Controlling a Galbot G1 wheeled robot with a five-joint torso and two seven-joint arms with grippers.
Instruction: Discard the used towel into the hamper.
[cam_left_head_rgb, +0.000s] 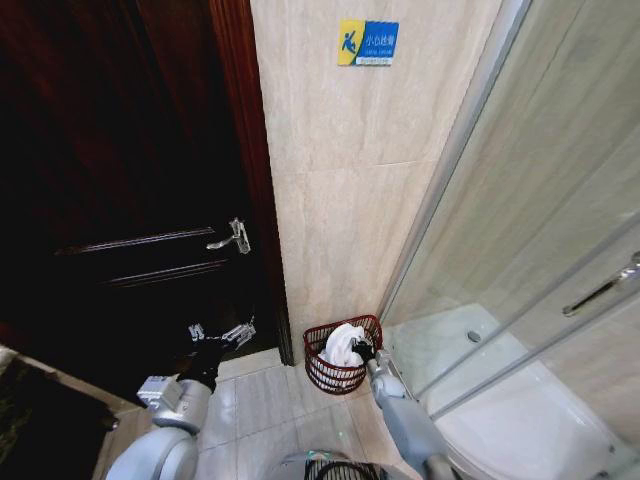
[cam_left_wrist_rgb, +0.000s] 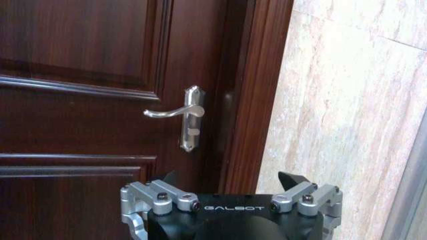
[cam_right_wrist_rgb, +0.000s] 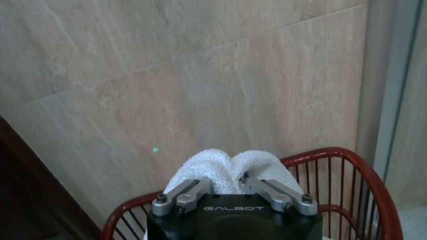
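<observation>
Your right gripper (cam_right_wrist_rgb: 229, 186) pinches the white towel (cam_right_wrist_rgb: 223, 167) over the red hamper (cam_right_wrist_rgb: 353, 175); fingertips are hidden in the cloth. Left gripper (cam_left_wrist_rgb: 230, 181) waits wide open near the door (cam_left_wrist_rgb: 80, 100).

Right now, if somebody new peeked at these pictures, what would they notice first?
Probably the white towel sticking up out of the red hamper on the floor by the tiled wall, with the right gripper shut on it over the rim. Next, the big dark door with its shiny handle, where the left gripper hangs open and holds nothing.
</observation>
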